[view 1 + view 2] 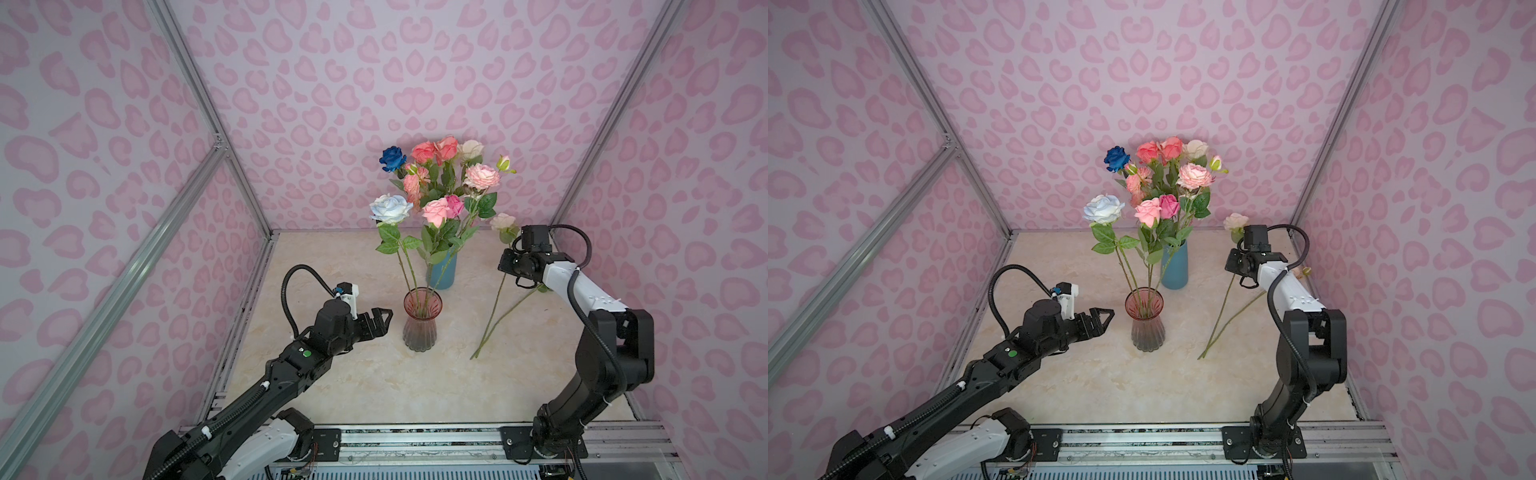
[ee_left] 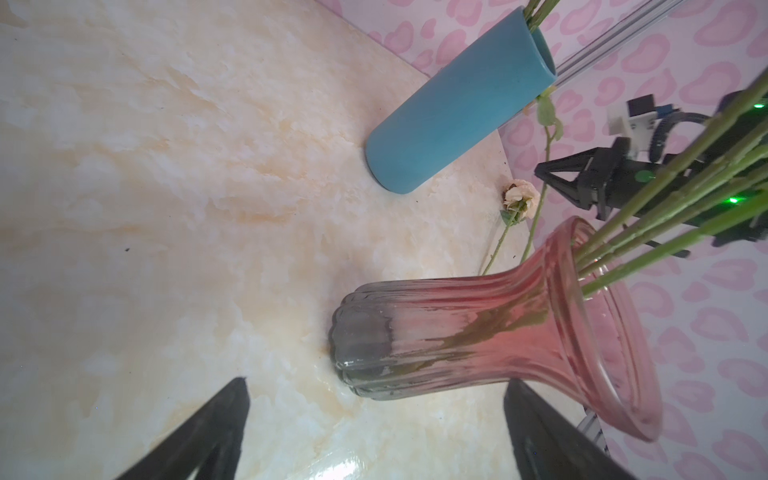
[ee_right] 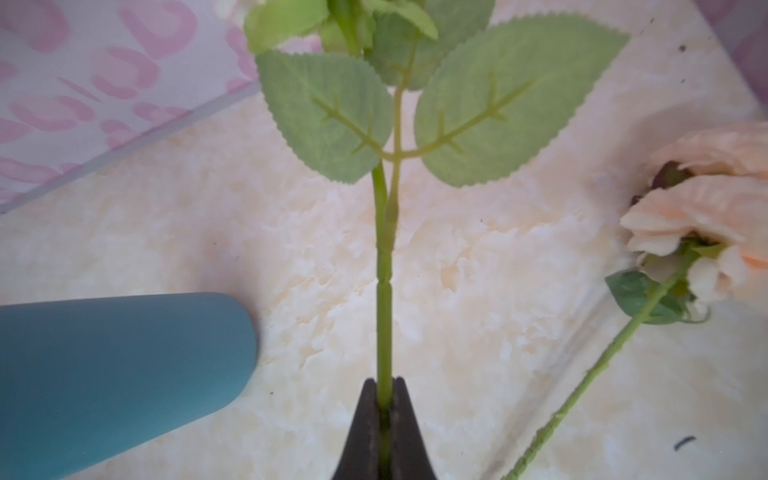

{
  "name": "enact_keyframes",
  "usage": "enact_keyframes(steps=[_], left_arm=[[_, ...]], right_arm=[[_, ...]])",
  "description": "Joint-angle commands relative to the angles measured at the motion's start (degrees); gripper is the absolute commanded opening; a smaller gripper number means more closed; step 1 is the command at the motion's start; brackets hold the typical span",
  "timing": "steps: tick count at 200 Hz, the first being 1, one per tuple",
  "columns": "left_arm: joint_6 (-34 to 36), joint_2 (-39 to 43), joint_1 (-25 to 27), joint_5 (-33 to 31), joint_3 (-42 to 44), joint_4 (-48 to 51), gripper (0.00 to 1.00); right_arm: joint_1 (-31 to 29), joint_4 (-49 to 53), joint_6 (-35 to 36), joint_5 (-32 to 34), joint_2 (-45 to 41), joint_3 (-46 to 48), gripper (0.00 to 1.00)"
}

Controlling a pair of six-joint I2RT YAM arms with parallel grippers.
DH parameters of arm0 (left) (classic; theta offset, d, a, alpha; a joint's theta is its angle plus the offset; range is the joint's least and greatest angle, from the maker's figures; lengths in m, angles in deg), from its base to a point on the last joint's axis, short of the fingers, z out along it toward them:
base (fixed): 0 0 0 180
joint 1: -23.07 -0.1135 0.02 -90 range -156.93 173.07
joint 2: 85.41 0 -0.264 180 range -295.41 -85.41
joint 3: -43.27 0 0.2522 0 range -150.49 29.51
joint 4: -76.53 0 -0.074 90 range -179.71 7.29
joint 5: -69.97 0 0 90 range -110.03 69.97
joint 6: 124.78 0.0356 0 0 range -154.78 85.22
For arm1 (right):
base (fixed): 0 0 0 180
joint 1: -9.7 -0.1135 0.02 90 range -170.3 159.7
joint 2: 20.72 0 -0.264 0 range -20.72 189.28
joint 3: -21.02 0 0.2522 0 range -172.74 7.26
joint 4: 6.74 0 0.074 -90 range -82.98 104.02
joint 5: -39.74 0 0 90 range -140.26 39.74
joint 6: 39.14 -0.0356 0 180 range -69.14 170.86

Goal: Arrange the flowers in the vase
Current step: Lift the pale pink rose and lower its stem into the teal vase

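We see the right gripper [image 3: 384, 392] pinching a green stem, both fingers [image 3: 365, 428] pressed against it just below a pair of leaves [image 3: 511, 99]. That stem belongs to the cream flower [image 1: 503, 221] (bloom raised off the table, up beside the wrist in both top views). Its lower stem slants down toward the table [image 1: 332, 395]; whether the tip touches we cannot tell. A second loose one, the peach flower [image 3: 702, 208], lies flat on the table near the right arm, and the two stems converge near their lower ends.

The left gripper [image 1: 385, 320] is empty, fingers [image 2: 208, 432] spread wide. It hovers just left of the pink glass vase [image 1: 420, 328], near it, not touching.

The pink glass vase stands upright at mid-table and holds a few stems. The pale blue rose [image 1: 390, 209] is one of them, leaning left.

Just behind it, the blue vase [image 1: 442, 272] stands upright with the rest of the flowers [image 1: 444, 178]. We note coral, pink and cream blooms with green leaves, plus a deep blue rose [image 1: 392, 158] at the top left of the bunch.

The right gripper sits to the right of the blue vase, apart from it and well apart from the pink glass vase
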Motion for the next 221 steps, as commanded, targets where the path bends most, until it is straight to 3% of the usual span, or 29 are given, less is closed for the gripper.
enact_keyframes(steps=[1, 25, 83, 105, 153, 195, 221], left_arm=[[0.71, 1.79, 0.01, -2.15, -0.22, 0.86, 0.97], [-0.06, 4.49, 0.01, -6.5, 0.28, 2.92, 0.96], [-8.82, 19.69, -0.25, -28.56, 6.38, 8.46, 0.96], [-11.68, 24.97, -0.51, -34.25, 9.16, 10.0, 0.96], [-14.16, 28.7, -0.69, -34.37, 11.09, 12.31, 0.96], [-14.19, 28.71, -0.69, -33.26, 10.66, 12.84, 0.96], [-13.65, 28.71, -0.69, -32.92, 10.29, 12.79, 0.96]], right_arm=[[-2.12, -5.62, 0.2, 1.71, -6.87, 3.99, 0.0], [-6.09, -9.04, 0.46, 2.51, -16.28, 9.62, 0.0], [-18.92, -10.46, 6.98, 11.89, -36.65, 13.38, 0.0], [-23.99, -12.04, 8.37, 14.78, -41.84, 13.51, 0.0], [-31.12, -22.22, 12.86, 19.36, -49.18, 16.42, 0.01], [-31.36, -23.19, 13.61, 23.74, -48.16, 14.94, 0.0], [-31.37, -24.08, 13.35, 21.91, -47.37, 13.19, 0.0]])
